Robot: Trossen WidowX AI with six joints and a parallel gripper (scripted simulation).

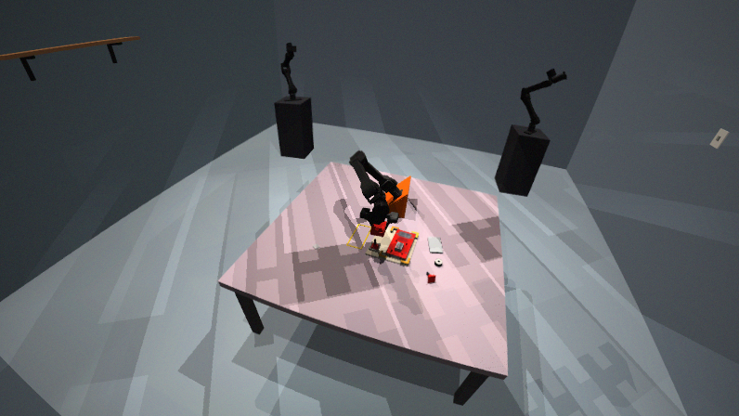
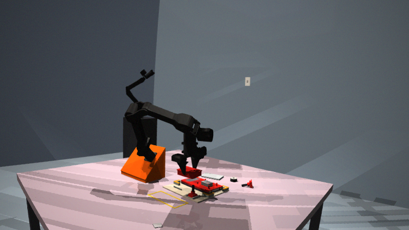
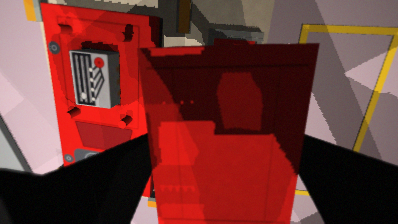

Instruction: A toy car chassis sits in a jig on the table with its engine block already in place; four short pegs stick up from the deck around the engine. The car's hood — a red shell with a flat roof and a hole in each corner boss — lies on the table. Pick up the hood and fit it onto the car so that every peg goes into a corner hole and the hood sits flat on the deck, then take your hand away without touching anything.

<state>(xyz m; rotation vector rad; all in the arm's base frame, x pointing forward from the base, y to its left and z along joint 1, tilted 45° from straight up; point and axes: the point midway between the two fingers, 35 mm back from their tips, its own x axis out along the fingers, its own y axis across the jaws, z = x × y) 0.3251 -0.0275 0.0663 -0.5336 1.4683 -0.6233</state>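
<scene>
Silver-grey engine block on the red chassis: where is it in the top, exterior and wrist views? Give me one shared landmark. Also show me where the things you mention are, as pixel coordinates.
Top: silver-grey engine block (image 1: 399, 246) (image 2: 206, 183) (image 3: 92, 80), just right of and below centre.
Exterior: right of centre, in the lower part.
Wrist: upper left, beside the held red hood (image 1: 378, 228) (image 2: 189, 172) (image 3: 225, 175).
Shared landmark: yellow rectangle outline (image 1: 354, 235) (image 2: 161, 201) (image 3: 350, 28).

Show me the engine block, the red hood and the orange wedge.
Engine block (image 3: 92, 80): wrist view, top face.
Red hood (image 3: 225, 170) (image 2: 192, 173): wrist view, roof; exterior view, side wall.
Orange wedge (image 2: 159, 167): exterior view, side face.
</scene>
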